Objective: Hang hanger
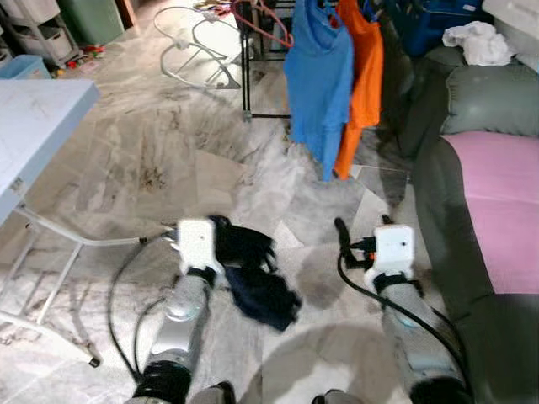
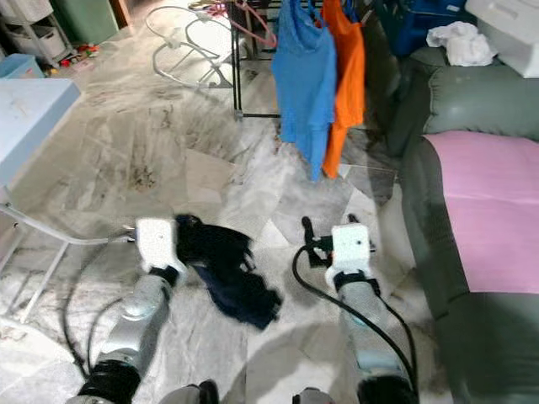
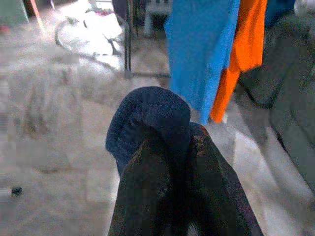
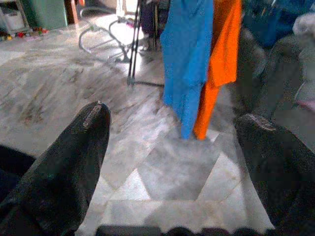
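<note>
My left hand (image 1: 244, 244) is raised in front of me, fingers (image 3: 162, 196) clamped on a dark navy garment (image 1: 261, 290) that bunches over the fingertips and droops down to the right of my wrist. Whether a hanger sits inside that bundle I cannot tell; the cloth hides it. My right hand (image 4: 172, 147) is held level beside it, a little apart, its two fingers (image 4: 74, 157) spread wide with nothing between them.

Under both arms lies the marble floor (image 1: 168, 160), grey-veined and pale. To my left stands a light blue counter (image 1: 34, 126) on white tube legs. To my right runs a grey sofa (image 1: 488, 101) with a pink cover (image 1: 497, 202) on its seat.

Farther ahead, a blue shirt (image 1: 320, 76) and an orange shirt (image 1: 362, 67) hang side by side, touching, from a black rack (image 1: 245, 67); the blue one is nearer my left. A pink hanger (image 2: 253, 25) shows at the rack's top, just left of the blue shirt. Beyond the rack lies a white wire frame (image 1: 198, 42) on the floor. A white cloth (image 1: 476, 38) rests on the sofa's far end, and a plastic drawer unit (image 1: 42, 29) stands at the far left.
</note>
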